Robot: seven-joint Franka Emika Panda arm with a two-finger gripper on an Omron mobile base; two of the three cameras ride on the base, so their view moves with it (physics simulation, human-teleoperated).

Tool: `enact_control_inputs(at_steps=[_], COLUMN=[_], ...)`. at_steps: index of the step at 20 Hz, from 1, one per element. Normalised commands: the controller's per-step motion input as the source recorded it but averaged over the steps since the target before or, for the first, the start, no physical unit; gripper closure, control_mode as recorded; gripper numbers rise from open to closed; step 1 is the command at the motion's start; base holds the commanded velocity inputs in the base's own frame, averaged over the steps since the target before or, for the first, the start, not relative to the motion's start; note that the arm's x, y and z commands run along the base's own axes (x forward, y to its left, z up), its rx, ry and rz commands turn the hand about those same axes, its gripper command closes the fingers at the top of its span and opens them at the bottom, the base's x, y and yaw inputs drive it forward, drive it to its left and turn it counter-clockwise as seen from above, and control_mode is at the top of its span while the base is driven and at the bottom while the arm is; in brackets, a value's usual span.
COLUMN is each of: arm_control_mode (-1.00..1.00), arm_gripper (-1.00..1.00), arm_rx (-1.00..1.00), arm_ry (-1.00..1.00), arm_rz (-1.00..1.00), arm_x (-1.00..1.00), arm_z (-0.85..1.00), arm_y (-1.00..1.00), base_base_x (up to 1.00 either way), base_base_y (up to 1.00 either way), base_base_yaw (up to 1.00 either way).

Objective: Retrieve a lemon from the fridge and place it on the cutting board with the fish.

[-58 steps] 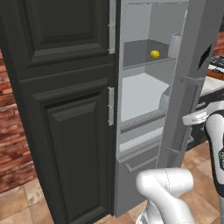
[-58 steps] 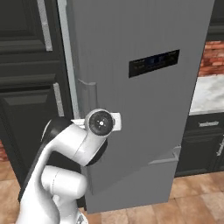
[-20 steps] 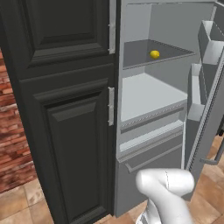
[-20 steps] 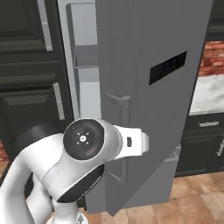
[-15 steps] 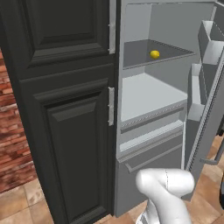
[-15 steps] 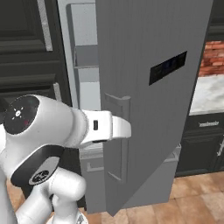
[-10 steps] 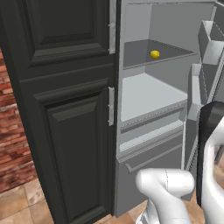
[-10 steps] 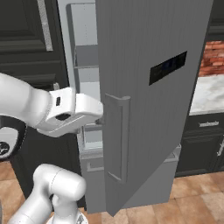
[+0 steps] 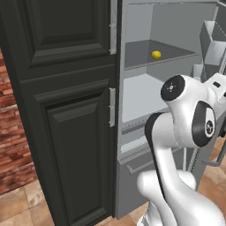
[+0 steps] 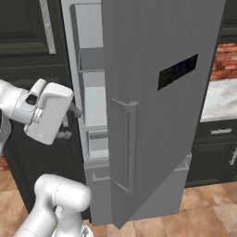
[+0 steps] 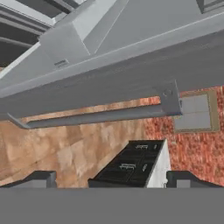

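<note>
The fridge (image 9: 176, 26) stands open, its grey door (image 10: 157, 92) swung out to the right with its long handle (image 10: 127, 143) facing me. The lemon (image 9: 156, 54), small and yellow, lies on the upper shelf inside. My arm rises in front of the opening, its white elbow (image 9: 190, 114) below and right of the lemon. My gripper (image 10: 69, 123) is open and empty, at about middle-shelf height to the left of the door. In the hand view, the gripper (image 11: 113, 178) has its fingertips (image 11: 42, 177) wide apart, looking along the door's edge and handle (image 11: 96, 117). The cutting board and fish are out of view.
A tall black panelled cabinet (image 9: 66, 110) flanks the fridge on the left, with a brick wall (image 9: 13, 154) beyond it. Door bins (image 9: 214, 44) project on the open door. A marble counter (image 10: 222, 99) over black cabinets (image 10: 213, 152) lies to the right.
The door swung wider early on and has since stayed put. My arm has come in from the right to stand in front of the fridge opening, the hand swinging leftward. The lemon has not moved.
</note>
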Motion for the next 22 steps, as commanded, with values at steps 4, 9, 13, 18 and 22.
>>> enact_control_inputs(at_steps=[4, 9, 13, 18, 22], arm_control_mode=[-1.0, -1.0, -1.0, -1.0, -1.0], arm_gripper=[-1.0, -1.0, -1.0, -1.0, -1.0], arm_rx=[-0.27, -0.03, 0.0, 0.0, 0.0], arm_ry=[0.12, 0.15, 0.1, 0.04, 0.0], arm_rz=[-0.06, -0.01, 0.0, 0.0, 0.0], arm_x=[0.57, 0.39, 0.69, 0.39, 0.14], arm_z=[-0.12, -0.12, -0.15, -0.11, -0.09], arm_y=[0.43, 0.01, -0.08, -0.3, -0.32], base_base_x=[0.0, 0.0, 0.0, 0.0, 0.0], base_base_y=[0.0, 0.0, 0.0, 0.0, 0.0], base_base_yaw=[0.0, 0.0, 0.0, 0.0, 0.0])
